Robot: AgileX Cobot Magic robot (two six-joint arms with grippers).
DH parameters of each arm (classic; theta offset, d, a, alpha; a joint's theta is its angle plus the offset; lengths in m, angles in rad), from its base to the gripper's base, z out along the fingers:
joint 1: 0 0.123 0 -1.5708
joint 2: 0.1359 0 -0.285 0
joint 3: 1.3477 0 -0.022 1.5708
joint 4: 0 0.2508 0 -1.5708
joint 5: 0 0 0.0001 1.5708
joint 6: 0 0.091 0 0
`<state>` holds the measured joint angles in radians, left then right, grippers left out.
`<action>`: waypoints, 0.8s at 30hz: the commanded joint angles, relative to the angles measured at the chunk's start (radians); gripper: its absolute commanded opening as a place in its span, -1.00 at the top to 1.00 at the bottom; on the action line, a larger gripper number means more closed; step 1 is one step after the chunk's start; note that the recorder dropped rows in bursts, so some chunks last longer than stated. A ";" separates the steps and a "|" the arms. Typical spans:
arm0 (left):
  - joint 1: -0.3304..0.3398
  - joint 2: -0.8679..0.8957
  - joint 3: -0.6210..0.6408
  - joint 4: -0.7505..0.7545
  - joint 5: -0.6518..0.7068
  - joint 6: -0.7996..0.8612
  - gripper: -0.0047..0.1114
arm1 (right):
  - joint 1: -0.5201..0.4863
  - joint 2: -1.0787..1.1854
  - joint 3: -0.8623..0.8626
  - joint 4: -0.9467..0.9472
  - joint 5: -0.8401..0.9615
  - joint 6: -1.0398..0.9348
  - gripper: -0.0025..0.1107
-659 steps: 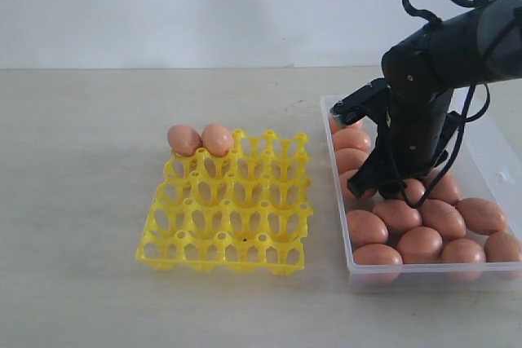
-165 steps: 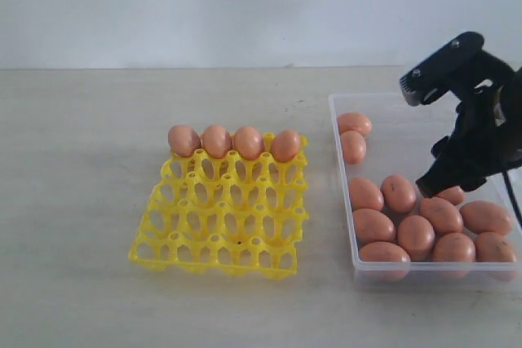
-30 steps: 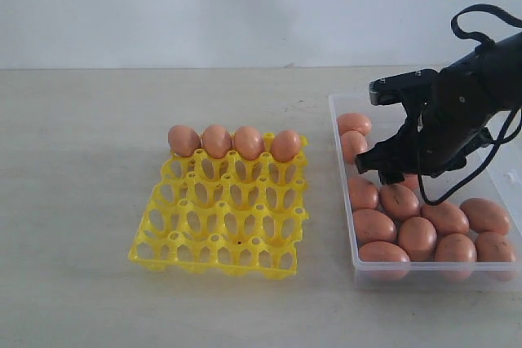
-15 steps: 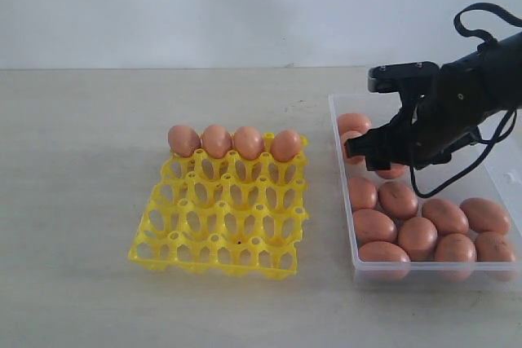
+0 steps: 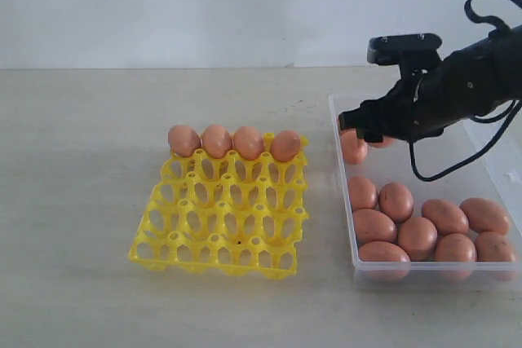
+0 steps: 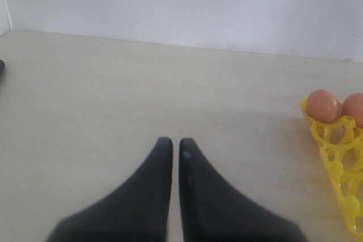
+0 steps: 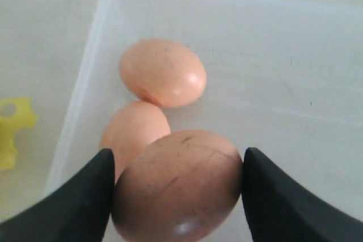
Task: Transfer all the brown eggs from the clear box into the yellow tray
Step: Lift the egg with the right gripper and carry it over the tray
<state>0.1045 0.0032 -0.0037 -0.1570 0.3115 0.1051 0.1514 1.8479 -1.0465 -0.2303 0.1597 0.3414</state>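
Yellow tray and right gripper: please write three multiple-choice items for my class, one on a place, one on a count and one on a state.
1. In the exterior view, which part of the yellow tray holds the brown eggs?
A. the far row
B. the near row
C. the middle cups

2. How many eggs sit in the tray?
A. two
B. four
C. six

3. What is the right gripper doing?
A. it is open and empty
B. it is shut on a brown egg
C. it is resting on the tray

Answers:
1 A: the eggs line the tray's far edge, and every other cup is bare.
2 B: four eggs stand side by side there.
3 B: the right wrist view shows the egg clamped between both fingers, above the clear box.
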 commanded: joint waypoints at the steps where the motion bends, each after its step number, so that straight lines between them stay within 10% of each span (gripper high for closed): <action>1: 0.003 -0.003 0.004 -0.001 -0.008 0.004 0.85 | -0.003 -0.087 -0.003 -0.019 -0.040 -0.106 0.96; 11: 0.003 -0.003 0.004 -0.001 -0.008 0.004 0.85 | 0.029 -0.151 -0.003 -0.021 -0.160 -0.551 0.96; 24: 0.003 -0.003 0.004 -0.001 -0.004 0.004 0.85 | 0.353 -0.151 -0.003 0.124 -0.462 -0.824 0.96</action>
<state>0.1045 0.0032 -0.0037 -0.1570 0.3115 0.1051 0.4609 1.7094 -1.0465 -0.1892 -0.2033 -0.4883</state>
